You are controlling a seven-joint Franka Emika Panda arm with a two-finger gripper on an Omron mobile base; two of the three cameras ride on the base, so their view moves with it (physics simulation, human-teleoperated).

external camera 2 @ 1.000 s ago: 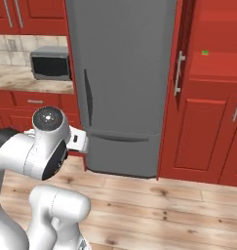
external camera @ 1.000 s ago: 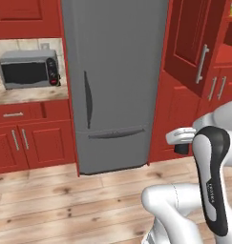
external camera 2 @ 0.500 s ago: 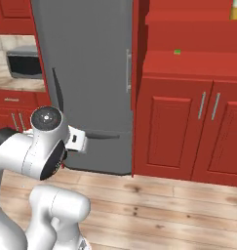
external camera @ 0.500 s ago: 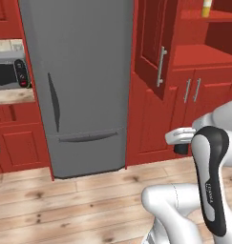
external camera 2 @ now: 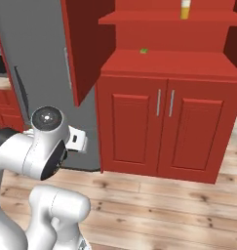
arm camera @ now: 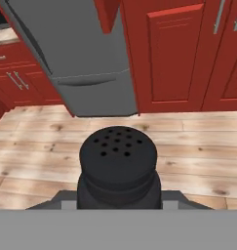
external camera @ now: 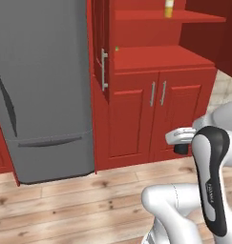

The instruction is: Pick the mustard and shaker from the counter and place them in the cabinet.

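Black and perforated on top, the shaker sits low in the hand view, right at the gripper, whose fingers show on either side of it. I judge them clenched on the shaker, since it hangs above the wooden floor with nothing else under it.

Over the last second the whole scene has slid left in both base views. The microwave and most of the marbled counter have dropped out of frame, the grey fridge has moved to the left side, and the red cabinet now stands nearly square ahead. That is the base driving, not the furniture moving.

The cabinet's door stands open beside the fridge. On its upper shelf, the mustard already stands, its yellow lower part showing at the top edge. A tiny green block lies on the shelf below.

So half the job looks done and the second carry is close to its end. What remains, I judge, is to raise the arm and set the shaker on a shelf clear of the mustard.
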